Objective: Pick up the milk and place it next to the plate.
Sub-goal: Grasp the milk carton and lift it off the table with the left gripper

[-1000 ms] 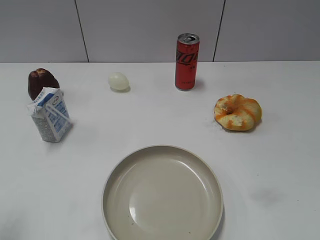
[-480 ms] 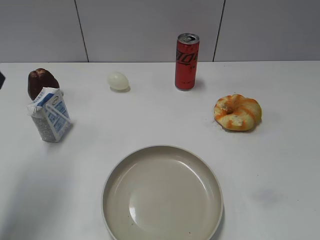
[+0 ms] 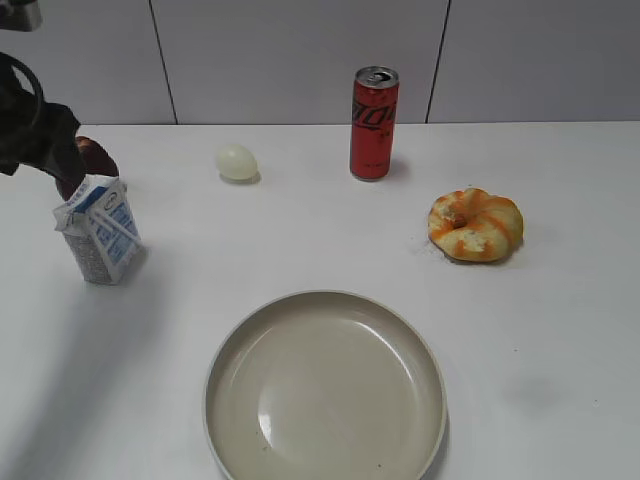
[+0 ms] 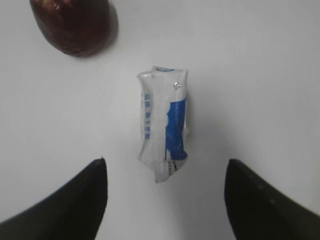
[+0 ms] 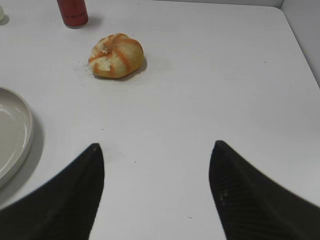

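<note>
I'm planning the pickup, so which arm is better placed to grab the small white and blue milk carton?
Left. Its open tool hangs right above the white and blue milk carton; the right tool is over bare table near the orange-glazed doughnut.

A red can point(image 3: 374, 123) stands upright at the top centre of the exterior view, close to the grey panelled wall point(image 3: 300, 55), its pull-tab top visible. Left of it, well apart, a pale egg point(image 3: 237, 161) lies on the white bench point(image 3: 560, 330). An orange-glazed doughnut point(image 3: 475, 224) sits at right of centre, with a few crumbs beside it. At the upper left, a dark brown rounded pastry point(image 3: 95, 158) is partly hidden. The left wrist view shows that pastry point(image 4: 72, 25) at the top left of the frame; the right wrist view shows the doughnut point(image 5: 116, 55) and the can's base point(image 5: 72, 12) at upper left.
</note>
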Available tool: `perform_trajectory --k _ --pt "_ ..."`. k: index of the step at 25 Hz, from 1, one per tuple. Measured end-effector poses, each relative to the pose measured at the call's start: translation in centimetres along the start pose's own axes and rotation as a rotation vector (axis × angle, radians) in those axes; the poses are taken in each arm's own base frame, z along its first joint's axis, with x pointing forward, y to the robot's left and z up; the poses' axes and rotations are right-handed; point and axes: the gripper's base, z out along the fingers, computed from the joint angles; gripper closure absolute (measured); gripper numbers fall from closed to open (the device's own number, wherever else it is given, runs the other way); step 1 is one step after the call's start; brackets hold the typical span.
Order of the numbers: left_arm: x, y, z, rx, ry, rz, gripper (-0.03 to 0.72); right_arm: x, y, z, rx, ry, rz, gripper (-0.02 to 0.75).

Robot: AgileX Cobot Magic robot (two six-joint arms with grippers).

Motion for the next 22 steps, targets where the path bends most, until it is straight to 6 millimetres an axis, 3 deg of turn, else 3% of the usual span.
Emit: perform_trajectory --k 7,22 --pt "-1.6 0.2 3.8 -0.014 0.058 0.044 0.141 0.0 0.0 0.0 0.0 0.0 0.0 0.238" --pt "-1.4 1.1 10.2 -0.036 0.131 0.057 0.141 0.0 0.0 0.0 0.0 0.0 0.0 0.238"
